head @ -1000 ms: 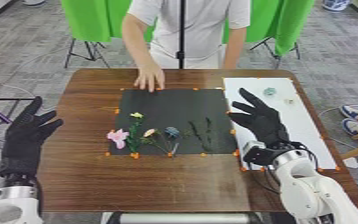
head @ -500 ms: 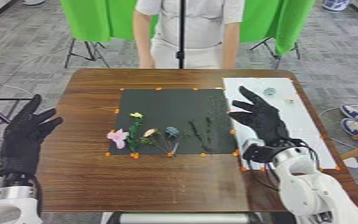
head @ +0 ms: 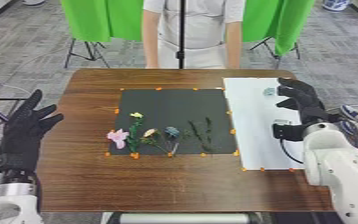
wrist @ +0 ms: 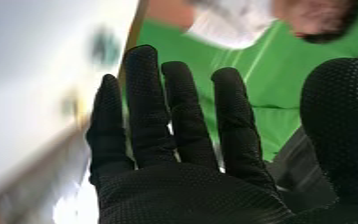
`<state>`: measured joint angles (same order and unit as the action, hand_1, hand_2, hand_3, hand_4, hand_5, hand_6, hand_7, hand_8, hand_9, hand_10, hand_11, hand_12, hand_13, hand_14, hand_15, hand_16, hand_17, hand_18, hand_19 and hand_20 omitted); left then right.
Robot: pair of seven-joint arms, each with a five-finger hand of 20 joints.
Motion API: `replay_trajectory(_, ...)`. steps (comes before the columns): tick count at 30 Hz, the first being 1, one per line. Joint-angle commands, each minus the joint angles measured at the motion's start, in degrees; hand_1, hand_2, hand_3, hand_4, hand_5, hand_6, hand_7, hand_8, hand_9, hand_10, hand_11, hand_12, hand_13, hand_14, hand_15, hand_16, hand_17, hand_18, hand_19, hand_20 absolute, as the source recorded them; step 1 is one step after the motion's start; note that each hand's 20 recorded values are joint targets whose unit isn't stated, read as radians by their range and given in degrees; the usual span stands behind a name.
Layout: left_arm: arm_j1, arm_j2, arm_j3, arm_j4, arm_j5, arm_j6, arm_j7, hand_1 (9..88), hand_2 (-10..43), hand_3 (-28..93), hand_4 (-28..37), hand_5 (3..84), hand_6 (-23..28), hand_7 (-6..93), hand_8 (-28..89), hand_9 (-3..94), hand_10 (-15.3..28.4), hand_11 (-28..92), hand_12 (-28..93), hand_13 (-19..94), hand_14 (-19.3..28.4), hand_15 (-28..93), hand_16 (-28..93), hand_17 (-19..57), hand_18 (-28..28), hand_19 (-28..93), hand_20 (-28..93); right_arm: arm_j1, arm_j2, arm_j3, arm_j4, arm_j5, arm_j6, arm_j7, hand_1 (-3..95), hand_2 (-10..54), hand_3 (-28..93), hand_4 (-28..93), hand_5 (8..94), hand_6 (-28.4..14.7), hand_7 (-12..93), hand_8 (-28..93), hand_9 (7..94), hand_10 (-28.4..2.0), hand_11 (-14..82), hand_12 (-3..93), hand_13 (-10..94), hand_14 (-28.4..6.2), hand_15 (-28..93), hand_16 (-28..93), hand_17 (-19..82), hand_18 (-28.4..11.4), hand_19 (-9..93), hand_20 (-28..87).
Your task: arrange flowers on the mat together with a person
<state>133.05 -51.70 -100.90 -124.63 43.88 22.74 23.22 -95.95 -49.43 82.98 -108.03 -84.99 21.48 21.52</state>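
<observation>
From the robot's side, I see the pink flower, cream flower, blue flower and two sprigs on the near part of the dark mat, side by side, probably so each shows. The yellow flower reaches farther up. The left hand is slightly open at the left, holding nothing, perhaps leaving the work to its partner. The right hand is over the white sheet, open wide and unloaded, likely to take the pale teal bloom lying near the far end.
</observation>
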Motion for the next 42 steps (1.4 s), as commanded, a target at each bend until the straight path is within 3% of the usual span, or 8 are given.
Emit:
replay_trajectory(1,-0.44,-0.03,0.73,-0.19,-0.23,0.57,-0.50,20.2,3.9,79,-28.3,32.7,3.4,8.1,-8,34.6,17.4,24,10,25,25.1,53,-9,-7.0,22.3,49,19,13.78,6.99,-6.12,9.89,-14.21,-1.24,7.64,22.6,-2.7,81,-25,38.3,2.3,23,-15,40.8,-15.0,25.0,16.8,38,-16.9,67,10,8,-20.4,58,31)
replay_trajectory(11,-1.21,1.37,2.29,0.08,-1.34,1.11,0.51,20.2,3.9,79,-28.3,32.5,3.4,8.0,-8,34.6,17.4,24,10,25,25.2,53,-9,-7.0,22.3,49,19,24.90,8.54,-16.52,20.67,-32.34,-13.07,14.10,24.8,-4.9,81,-25,38.2,2.5,24,-16,40.8,-15.9,26.0,16.4,40,-15.8,69,9,9,-20.9,60,31)
replay_trajectory(20,-1.69,1.11,2.49,0.24,-1.10,0.59,0.07,20.2,4.2,79,-28.3,32.3,3.5,8.1,-8,34.6,17.4,24,10,25,25.1,53,-9,-7.0,22.2,49,19,25.10,8.85,-21.33,23.15,-38.94,-19.89,14.34,26.6,-6.5,81,-25,38.7,3.2,26,-17,42.1,-15.5,26.5,16.1,41,-14.4,68,9,10,-20.7,60,30)
replay_trajectory(22,-1.42,2.12,2.79,0.21,-1.83,1.16,0.80,20.3,4.2,79,-28.3,32.3,3.5,8.1,-8,34.6,17.4,24,10,25,25.1,53,-9,-7.0,22.2,49,19,24.67,8.64,-21.67,23.41,-39.14,-21.06,14.37,26.9,-7.0,81,-25,38.7,3.3,27,-17,42.2,-15.3,26.5,16.1,41,-14.3,68,9,10,-20.6,60,30)
replay_trajectory(31,-1.88,0.96,2.67,0.43,-0.84,-0.20,-0.32,20.3,4.3,79,-28.3,32.3,3.5,8.3,-8,34.6,17.4,24,10,25,25.1,53,-9,-6.9,22.0,49,19,24.78,7.50,-24.00,24.85,-41.34,-22.31,14.57,27.3,-7.3,81,-26,38.6,3.9,27,-17,42.5,-15.0,25.8,15.7,42,-13.7,66,9,10,-20.7,60,29)
replay_trajectory(34,-2.28,0.60,2.77,0.57,-2.42,-0.99,0.23,20.3,4.3,79,-28.3,32.2,3.5,8.3,-8,34.6,17.4,24,10,25,25.1,53,-9,-7.0,22.0,49,19,25.88,7.02,-25.31,25.46,-41.83,-22.22,15.39,27.5,-7.3,81,-26,38.0,4.2,27,-17,42.4,-14.8,25.4,15.6,42,-13.7,66,9,10,-20.7,60,29)
replay_trajectory(39,-2.80,-0.19,2.73,0.77,-1.69,-1.76,-0.66,20.4,4.3,79,-28.3,32.2,3.5,8.4,-8,34.7,17.5,24,10,25,25.1,53,-9,-7.0,22.0,49,19,26.10,6.23,-25.94,26.23,-43.37,-23.49,14.35,27.9,-7.5,81,-26,37.3,4.5,27,-17,42.3,-14.5,25.2,15.5,42,-13.6,66,9,10,-20.8,60,29)
replay_trajectory(42,-2.72,0.46,3.04,0.79,-2.17,-1.31,-0.09,20.4,4.4,79,-28.3,32.2,3.5,8.4,-8,34.7,17.5,24,10,25,25.2,54,-9,-7.0,22.0,48,19,26.35,5.83,-26.98,26.81,-44.81,-23.63,13.28,29.0,-7.9,81,-27,37.7,5.3,27,-17,42.8,-13.7,25.6,15.5,42,-13.1,65,9,10,-20.9,59,29)
